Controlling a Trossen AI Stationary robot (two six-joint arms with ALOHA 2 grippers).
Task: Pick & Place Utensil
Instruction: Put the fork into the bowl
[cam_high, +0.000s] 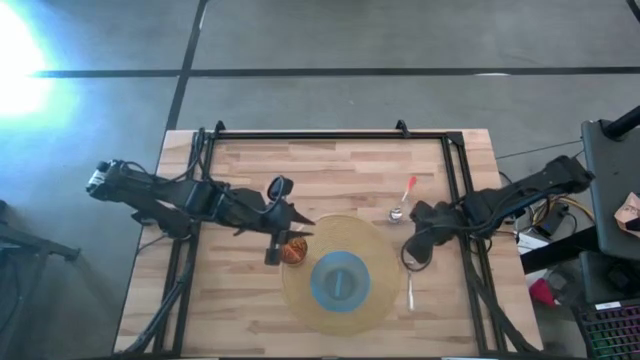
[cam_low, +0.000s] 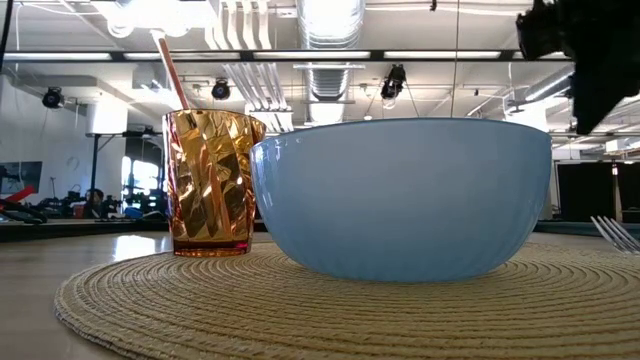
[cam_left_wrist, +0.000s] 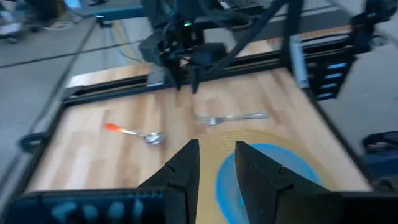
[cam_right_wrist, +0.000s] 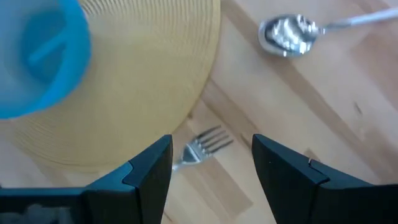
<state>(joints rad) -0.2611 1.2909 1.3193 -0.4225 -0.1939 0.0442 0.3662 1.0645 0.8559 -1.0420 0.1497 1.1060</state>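
Item, nearest in the low view: woven placemat (cam_low: 300, 300), filling the bottom of the frame. On it, centre — pale blue bowl (cam_low: 400, 195); just left of the bowl, amber ribbed glass (cam_low: 208, 182) with a thin reddish straw rising out of it toward the upper left.

Item: fork (cam_right_wrist: 199, 148), bare metal, lying on the wooden table (cam_high: 250, 300) just off the placemat's edge; in the high view it shows lower right of centre, right of the mat. In the right wrist view its tines lie between the two dark fingers, on the wood below them.

Item: right gripper (cam_right_wrist: 211, 163), over the fork, fingers part-way apart with nothing between them.

Item: spoon (cam_high: 401, 203), metal bowl with orange-red handle, on the bare wood above and right of the mat in the high view, near the right gripper but apart from the fork.

Item: left gripper (cam_high: 275, 240), left of centre in the high view, over the glass at the mat's upper-left edge; fingers stand part-way apart — whether they pinch anything cannot be told.
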